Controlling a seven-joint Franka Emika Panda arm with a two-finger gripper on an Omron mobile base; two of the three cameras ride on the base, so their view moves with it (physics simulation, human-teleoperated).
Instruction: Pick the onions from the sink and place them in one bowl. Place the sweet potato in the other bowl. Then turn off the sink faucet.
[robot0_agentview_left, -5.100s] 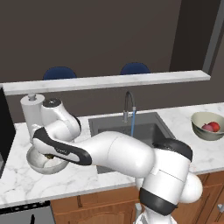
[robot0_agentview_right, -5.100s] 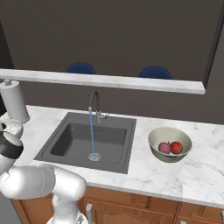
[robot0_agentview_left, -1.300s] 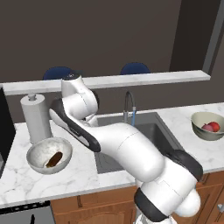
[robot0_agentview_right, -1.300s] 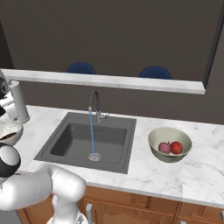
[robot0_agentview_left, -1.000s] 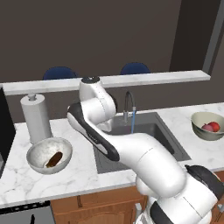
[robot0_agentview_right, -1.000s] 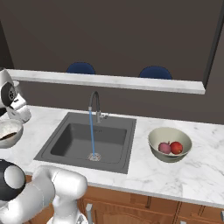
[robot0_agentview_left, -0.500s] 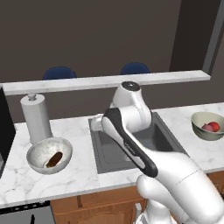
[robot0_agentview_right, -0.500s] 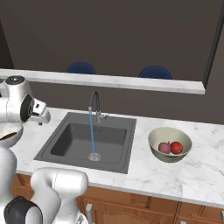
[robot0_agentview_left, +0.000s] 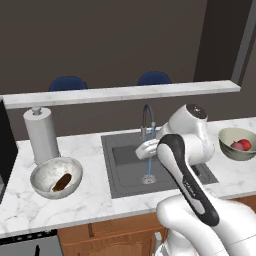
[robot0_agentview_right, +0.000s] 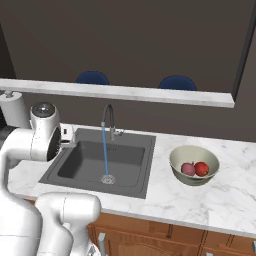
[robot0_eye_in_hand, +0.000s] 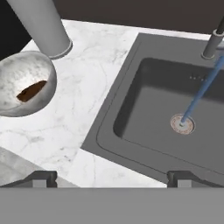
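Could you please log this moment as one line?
onions: olive bowl | sweet potato: grey bowl | faucet: running | hand: open, empty

- Sink (robot0_eye_in_hand: 131, 105): dark grey metal, matt, smooth.
- Faucet (robot0_agentview_right: 108, 120): grey metal, slight sheen.
- Counter (robot0_agentview_left: 85, 195): white marble w/ grey veins, polished.
- Larger bowl (robot0_agentview_left: 42, 174): silvery grey-white, mottled finish.
- Smaller bowl (robot0_agentview_right: 192, 153): olive-beige, smooth, pale rim.
- Cabinet fronts (robot0_agentview_right: 150, 235): brown wood, satin.
- Robot arm (robot0_agentview_left: 192, 175): glossy white shell, dark matt joints.
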